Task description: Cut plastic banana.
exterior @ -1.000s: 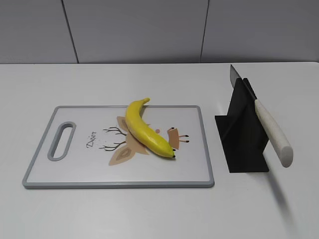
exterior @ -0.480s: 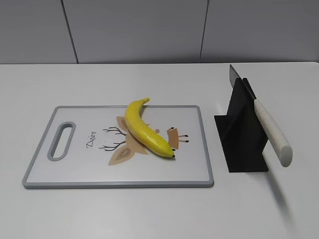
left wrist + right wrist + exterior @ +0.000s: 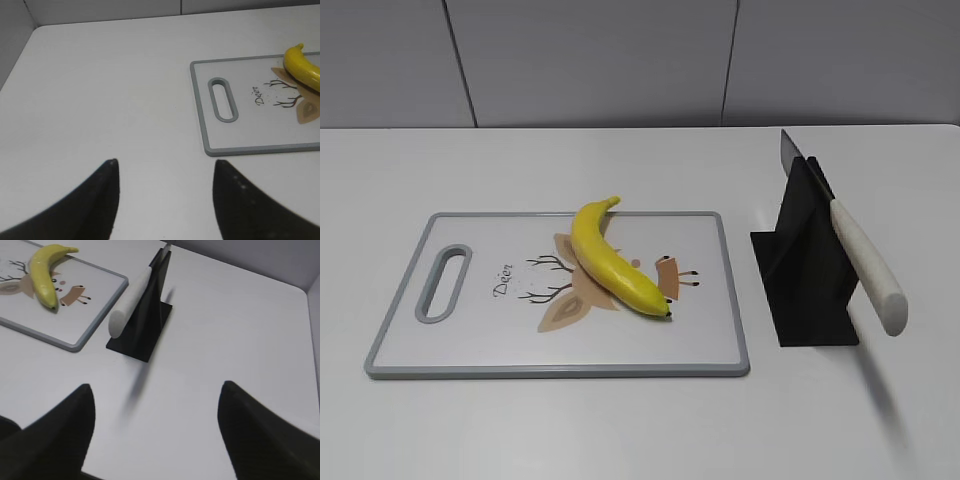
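The yellow plastic banana (image 3: 610, 262) lies whole on a white cutting board (image 3: 470, 340) with a grey rim and a deer print. It also shows in the left wrist view (image 3: 303, 67) and the right wrist view (image 3: 42, 275). A knife with a white handle (image 3: 865, 265) rests slanted in a black stand (image 3: 810, 290); the right wrist view shows them too (image 3: 132, 302). My left gripper (image 3: 165, 162) is open over bare table, left of the board. My right gripper (image 3: 156, 387) is open over bare table, near side of the stand. Neither gripper shows in the exterior view.
The board's handle slot (image 3: 444, 283) is at its left end. The white table meets a grey wall (image 3: 620, 60) at the back. The table's right edge shows in the right wrist view (image 3: 312, 315).
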